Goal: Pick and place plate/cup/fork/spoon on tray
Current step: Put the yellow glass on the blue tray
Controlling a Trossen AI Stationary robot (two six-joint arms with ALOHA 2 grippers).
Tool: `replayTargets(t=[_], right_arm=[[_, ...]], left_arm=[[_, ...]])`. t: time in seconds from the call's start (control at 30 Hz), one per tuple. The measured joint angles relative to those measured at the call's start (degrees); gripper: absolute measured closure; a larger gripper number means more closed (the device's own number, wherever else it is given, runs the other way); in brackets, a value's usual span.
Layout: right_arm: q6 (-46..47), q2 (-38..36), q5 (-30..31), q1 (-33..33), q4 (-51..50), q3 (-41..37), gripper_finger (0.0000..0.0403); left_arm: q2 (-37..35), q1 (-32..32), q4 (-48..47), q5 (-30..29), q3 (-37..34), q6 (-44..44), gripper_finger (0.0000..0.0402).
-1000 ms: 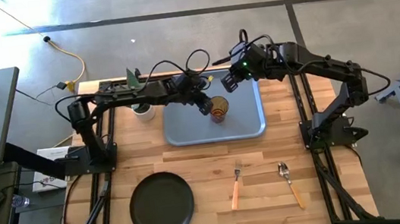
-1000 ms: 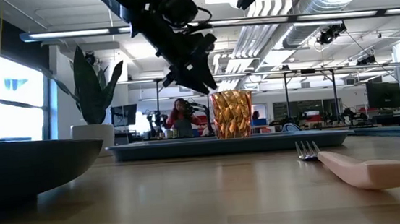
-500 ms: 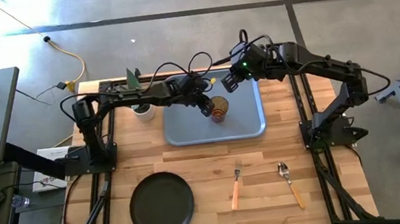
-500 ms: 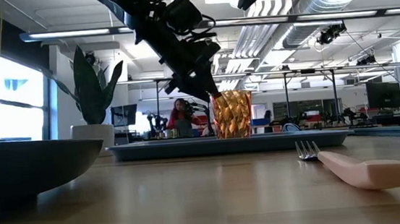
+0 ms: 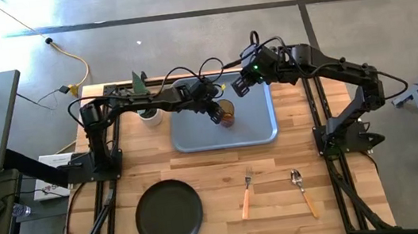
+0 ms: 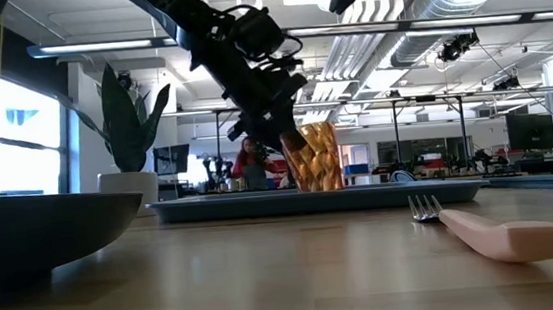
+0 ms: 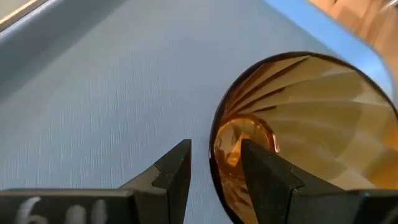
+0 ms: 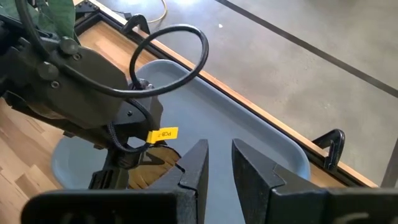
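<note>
The amber cup rests by its base on the blue-grey tray at the table's far middle. My left gripper is open at the cup's rim, one finger inside and one outside. My right gripper hangs above the tray's far side, its fingers slightly apart with nothing between them. The dark plate, the fork and the spoon lie on the wood near the front edge. My left gripper straddles the cup's wall at the rim on the side toward the table's left, one finger inside the cup and one outside. The fingers slant down from the table's left. Whether either finger touches the wall I cannot tell.
A white pot with a green plant stands just left of the tray, under the left arm. The tray's right half lies bare. Bare wood runs between the tray and the tableware at the front. A person shows far off in the room.
My left gripper has sunk toward the cup, and one finger now reaches inside the rim. Its fingers have kept the same gap. In the low view the cup has shifted slightly sideways on the tray.
</note>
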Motion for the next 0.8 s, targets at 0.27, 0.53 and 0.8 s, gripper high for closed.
replayTargets(t=[0.27,0.53,0.8], right_arm=[[0.0,0.0,0.0,0.0,-0.8,0.0,0.034],[0.0,0.0,0.0,0.0,-1.1,0.0,0.034],[-1.4,0.0,0.0,0.0,-1.1,0.0,0.034]], left_arm=[[-0.4,0.0,0.7,0.0,0.0,1.6,0.0313],[-0.4,-0.2,0.7,0.0,0.0,2.0,0.0392],[-0.8,-0.2,0.3,0.0,0.0,2.1,0.0396]])
